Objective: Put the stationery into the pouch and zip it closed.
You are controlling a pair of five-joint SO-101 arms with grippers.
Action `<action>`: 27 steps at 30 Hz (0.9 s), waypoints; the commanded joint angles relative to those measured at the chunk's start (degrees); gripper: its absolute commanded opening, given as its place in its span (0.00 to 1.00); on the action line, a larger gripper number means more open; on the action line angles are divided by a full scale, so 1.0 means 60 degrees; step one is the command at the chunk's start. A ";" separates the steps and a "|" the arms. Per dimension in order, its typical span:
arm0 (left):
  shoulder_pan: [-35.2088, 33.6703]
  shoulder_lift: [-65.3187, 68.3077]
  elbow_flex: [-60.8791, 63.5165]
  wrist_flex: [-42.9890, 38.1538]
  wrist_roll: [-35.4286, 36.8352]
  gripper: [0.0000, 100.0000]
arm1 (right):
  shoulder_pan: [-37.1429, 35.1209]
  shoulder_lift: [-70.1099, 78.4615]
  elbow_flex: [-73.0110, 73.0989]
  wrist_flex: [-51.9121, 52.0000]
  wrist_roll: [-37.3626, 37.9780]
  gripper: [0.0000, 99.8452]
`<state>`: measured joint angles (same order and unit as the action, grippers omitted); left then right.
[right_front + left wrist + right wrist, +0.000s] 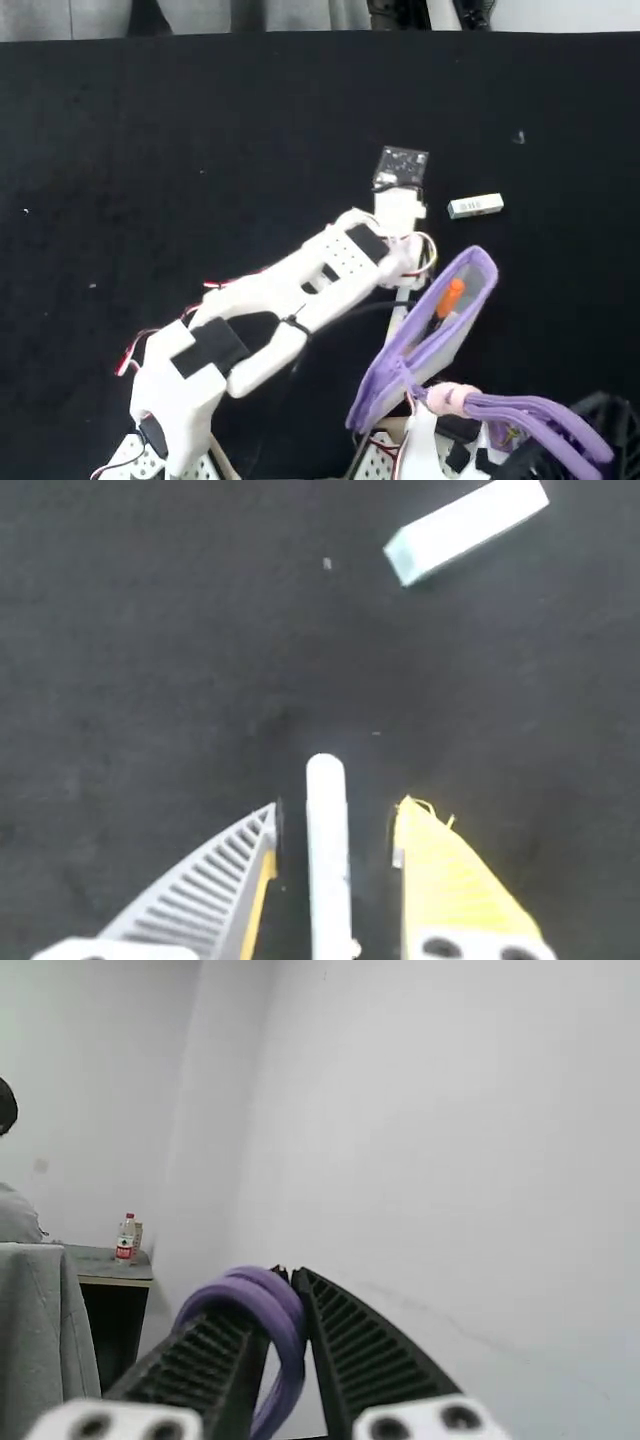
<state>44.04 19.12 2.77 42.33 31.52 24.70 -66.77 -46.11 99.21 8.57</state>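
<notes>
Gaping upward, the purple pouch (425, 345) holds perhaps an orange pen (451, 297)

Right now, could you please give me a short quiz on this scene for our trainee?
1. True or false: the white eraser is already inside the purple pouch.
2. What shows inside the pouch? A) an orange item B) scissors C) a ruler
3. Which gripper is shut on the pouch?

Key: 1 false, it lies on the table; 2 A; 3 the right gripper.
</notes>
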 commanded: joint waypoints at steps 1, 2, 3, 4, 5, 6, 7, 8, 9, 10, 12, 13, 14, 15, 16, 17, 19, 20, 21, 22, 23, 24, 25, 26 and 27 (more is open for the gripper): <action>0.0212 0.0337 -0.0799 -0.0044 0.0396 0.20 | 0.0073 0.0491 0.0271 0.0103 -0.0073 0.01; 0.0183 0.0586 -0.0930 -0.0029 0.0527 0.20 | 0.0073 0.0491 0.0286 0.0103 -0.0103 0.01; 0.0168 0.0879 -0.1077 -0.0029 0.0659 0.20 | 0.0073 0.0491 0.0300 0.0117 -0.0103 0.01; 0.0125 0.1187 -0.1267 0.0029 0.0747 0.20 | 0.0073 0.0491 0.0300 0.0132 -0.0117 0.01; 0.0095 0.1451 -0.1473 0.0059 0.0791 0.20 | 0.0059 0.0491 0.0300 0.0132 -0.0117 0.01; 0.0066 0.1685 -0.1678 0.0161 0.0791 0.19 | 0.0059 0.0491 0.0300 0.0132 -0.0117 0.01; 0.0051 0.1905 -0.1912 0.0337 0.0791 0.19 | 0.0059 0.0491 0.0300 0.0132 -0.0117 0.01; 0.0051 0.2110 -0.2176 0.0513 0.0791 0.19 | 0.0059 0.0491 0.0300 0.0132 -0.0117 0.01; 0.0051 0.2271 -0.2440 0.0733 0.0791 0.19 | 0.0059 0.0491 0.0286 0.0132 -0.0117 0.01; 0.0051 0.2359 -0.2718 0.0996 0.0791 0.19 | 0.0059 0.0491 0.0286 0.0132 -0.0117 0.01; 0.0066 0.2535 -0.3231 0.1436 0.0791 0.19 | 0.0059 0.0491 0.0271 0.0132 -0.0117 0.01; 0.0066 0.2593 -0.3407 0.1582 0.0791 0.19 | 0.0059 0.0491 0.0271 0.0132 -0.0117 0.01; 0.0066 0.2623 -0.3524 0.1656 0.0791 0.19 | 0.0059 0.0491 0.0271 0.0132 -0.0117 0.01; 0.0066 0.2623 -0.3582 0.1700 0.0791 0.19 | 0.0059 0.0491 0.0271 0.0132 -0.0117 0.01; 0.0066 0.2623 -0.3582 0.1700 0.0791 0.18 | 0.0059 0.0491 0.0271 0.0132 -0.0117 0.01; 0.0066 0.2623 -0.3582 0.1685 0.0791 0.17 | 0.0059 0.0491 0.0271 0.0132 -0.0117 0.01; 0.0066 0.2623 -0.3582 0.1685 0.0791 0.11 | 0.0059 0.0491 0.0300 0.0132 -0.0117 0.01; 0.0066 0.2623 -0.3582 0.1700 0.0791 0.09 | 0.0059 0.0491 0.0300 0.0132 -0.0117 0.01; 0.0066 0.2623 -0.3626 0.1714 0.0747 0.07 | 0.0059 0.0491 0.0300 0.0132 -0.0117 0.01; 0.0066 0.2593 -0.3641 0.1729 0.0747 0.07 | 0.0059 0.0491 0.0300 0.0132 -0.0117 0.01; 0.0066 0.2549 -0.3612 0.1729 0.0747 0.07 | 0.0059 0.0491 0.0300 0.0132 -0.0117 0.01; 0.0066 0.2520 -0.3612 0.1729 0.0747 0.07 | 0.0059 0.0491 0.0300 0.0132 -0.0117 0.01; 0.0066 0.2520 -0.3612 0.1729 0.0747 0.06 | 0.0059 0.0491 0.0300 0.0132 -0.0117 0.01; 0.0066 0.2520 -0.3612 0.1729 0.0747 0.06 | 0.0059 0.0491 0.0300 0.0132 -0.0117 0.01; 0.0066 0.2520 -0.3612 0.1729 0.0747 0.06 | 0.0059 0.0491 0.0300 0.0132 -0.0117 0.01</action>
<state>44.92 35.47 -15.96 52.53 36.00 24.70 -66.77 -45.49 99.21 8.48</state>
